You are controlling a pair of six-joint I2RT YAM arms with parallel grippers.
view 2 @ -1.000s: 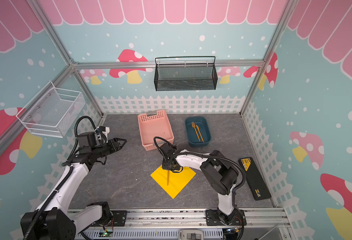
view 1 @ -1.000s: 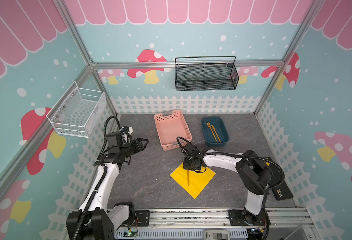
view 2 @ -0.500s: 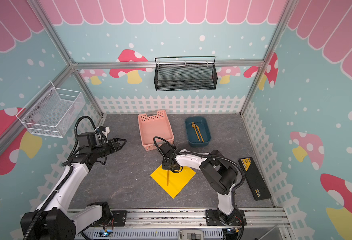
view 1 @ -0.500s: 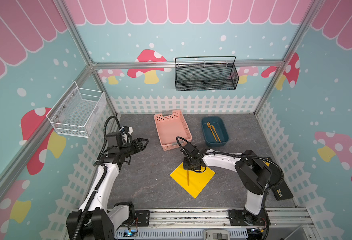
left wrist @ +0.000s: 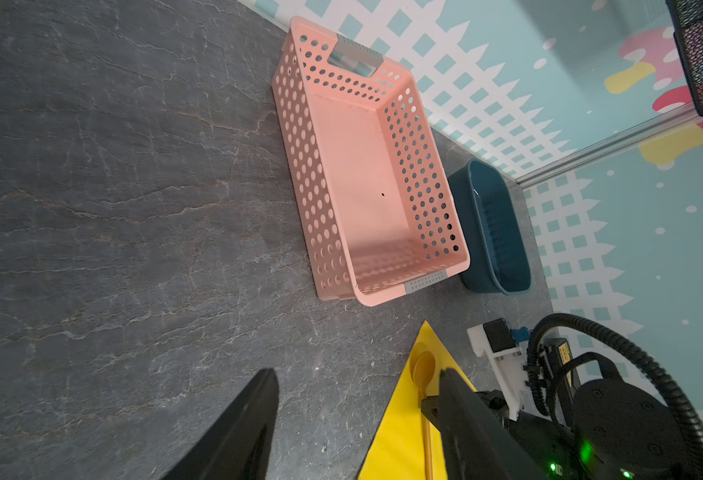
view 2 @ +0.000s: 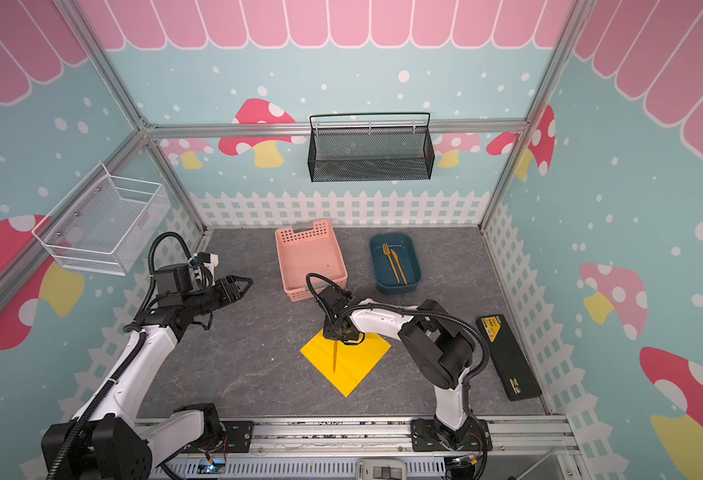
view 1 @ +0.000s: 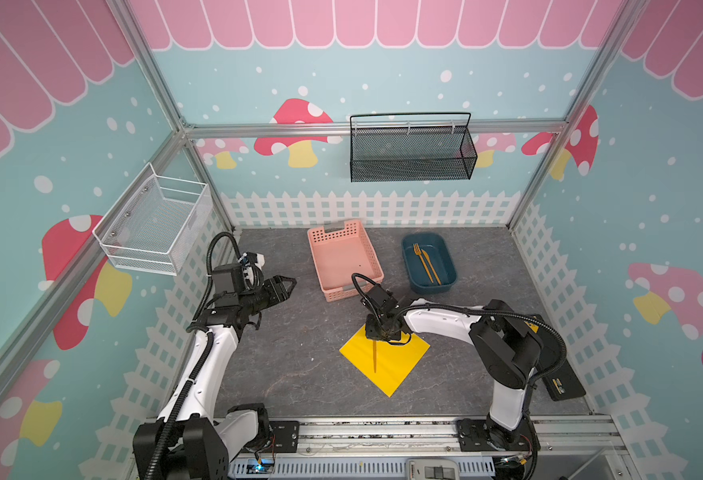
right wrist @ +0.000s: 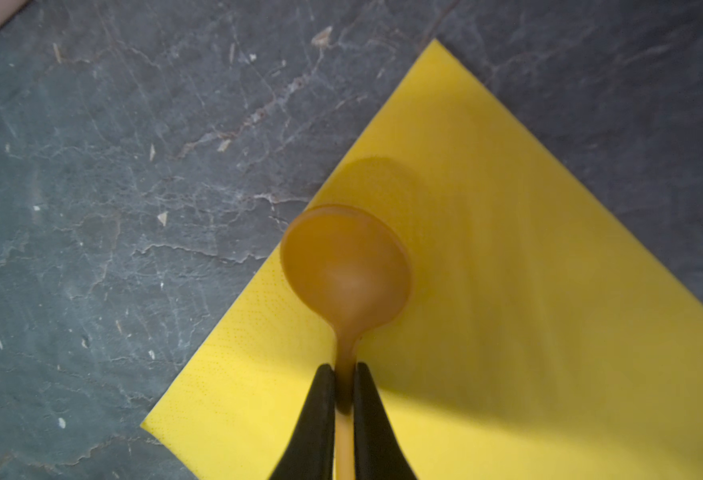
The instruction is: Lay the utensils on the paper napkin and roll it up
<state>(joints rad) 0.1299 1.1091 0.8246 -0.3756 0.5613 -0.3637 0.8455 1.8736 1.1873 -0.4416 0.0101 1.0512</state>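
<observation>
**Spoon pinched over the napkin**

The right gripper (right wrist: pixel 345 368) is clamped on the neck of the spoon (right wrist: pixel 345 270). The spoon's handle runs across the yellow paper napkin (view 1: pixel 399 365) at lower centre of both top views, and its bowl overlaps one napkin edge. The fork (view 1: pixel 417 251) and knife (view 1: pixel 429 266) lie in the blue tub (view 1: pixel 409 270), right of centre. The left gripper (view 1: pixel 288 285), jaws apart and empty, hovers over the counter (view 1: pixel 291 353) at left.

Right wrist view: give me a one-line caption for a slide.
Right pincer shut on the spoon at its neck, bowl casting a shadow on the yellow paper napkin, grey tabletop alongside.
</observation>
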